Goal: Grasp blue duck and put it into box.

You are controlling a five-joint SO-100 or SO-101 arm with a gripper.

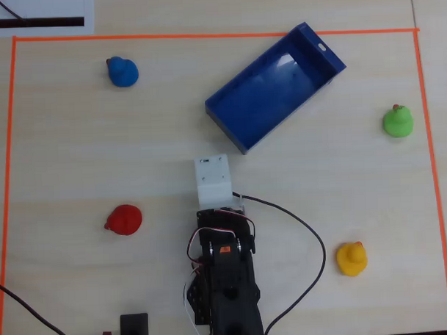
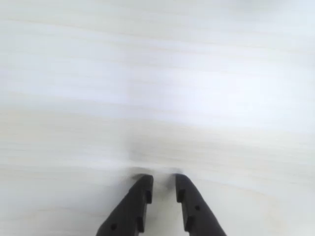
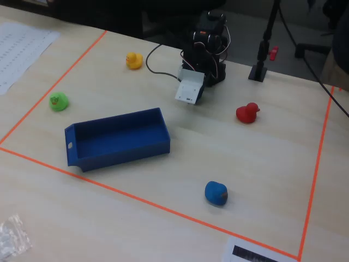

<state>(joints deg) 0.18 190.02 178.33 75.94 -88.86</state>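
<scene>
A black robot arm [image 1: 226,285] sits folded low at the near edge of a pale wooden table [image 1: 83,158], inside a rectangle of orange tape [image 1: 204,35]. In the wrist view, its gripper [image 2: 164,181] points down at bare wood, and the two black fingers [image 2: 140,194] stand close together with only a narrow gap between them, holding nothing. In the overhead view the gripper itself is hidden beneath a white block [image 1: 213,181] at the arm's front end. The blue duck [image 1: 122,72] sits well away from the jaws, far ahead of them and off to the left in the overhead view, near the top left corner of the taped area. The box [image 1: 237,126], a dark-blue open tray, lies at an angle ahead of the jaws and slightly to the right, closer to them than the duck; its taller end wall with a small hole faces the far right corner. It holds nothing. A red duck [image 1: 124,219] rests to the left of the arm, a yellow duck [image 1: 351,258] to its right, and a green duck [image 1: 398,121] stands far right beside the tape. A black cable [image 1: 299,227] loops from the arm across the table.
</scene>
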